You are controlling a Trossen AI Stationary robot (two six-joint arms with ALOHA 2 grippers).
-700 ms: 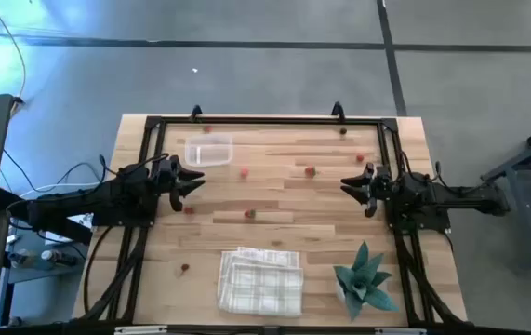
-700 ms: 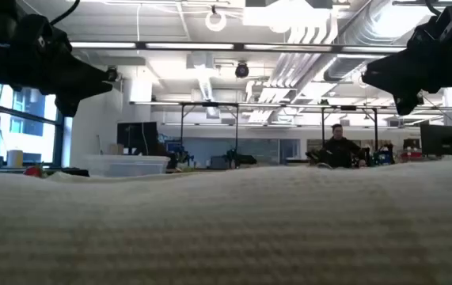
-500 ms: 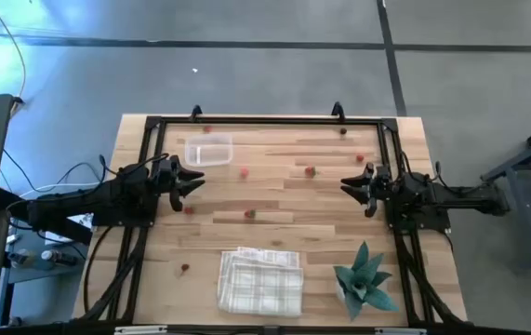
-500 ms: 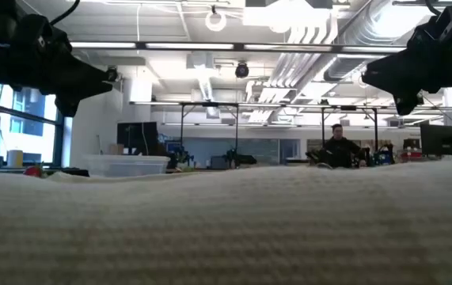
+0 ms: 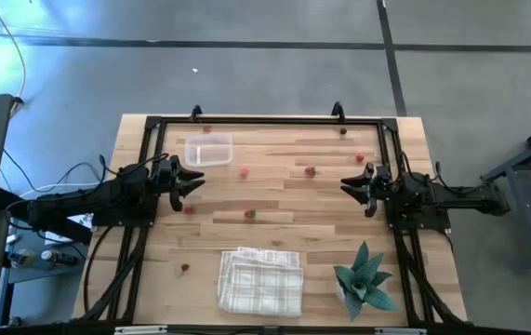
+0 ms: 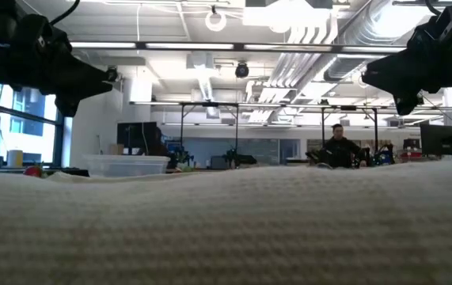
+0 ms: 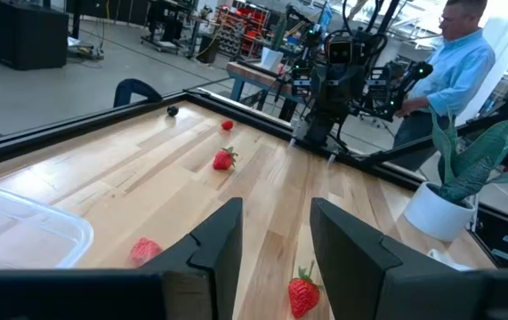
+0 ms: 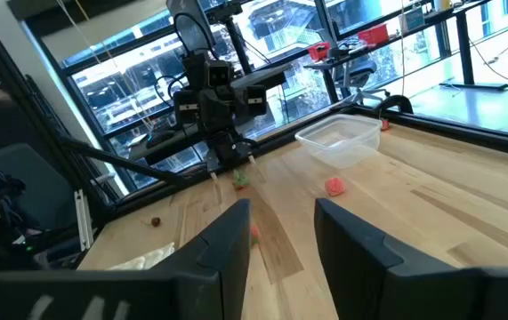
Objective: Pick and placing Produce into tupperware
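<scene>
High view, listed from the table's near edge to its far edge.

Change: none on the table. Arms, produce and tupperware lie exactly as in the frames a moment earlier; only a person's hand, then at the lower left corner beside the table, has gone. Judged: no pick has begun and the whole task remains.

- Folded checked cloth (image 5: 260, 279) and potted plant (image 5: 364, 279): near edge, well apart from the container.
- Produce, dark piece (image 5: 184, 268): near left, alone.
- Produce, red pieces: one centre (image 5: 250, 214), one just beside the left fingers (image 5: 189, 208), two mid-table (image 5: 245, 171) (image 5: 310, 171), more along the far rail (image 5: 206, 130).
- Left gripper (image 5: 193, 180): left side, jaws apart, holding nothing, hovering near the tupperware.
- Right gripper (image 5: 349, 184): right side, jaws apart, holding nothing, waiting.
- Tupperware (image 5: 209, 150): far left, clear, appears empty.

Surface: pale wooden table (image 5: 293, 233) of jointed planks inside a black frame.

Room: grey floor around; the low view shows an open workshop with ceiling ducts and strip lights, and a seated person (image 6: 337, 148) far back. The left wrist view shows a person in a blue shirt (image 7: 454, 67) beyond the right arm.
</scene>
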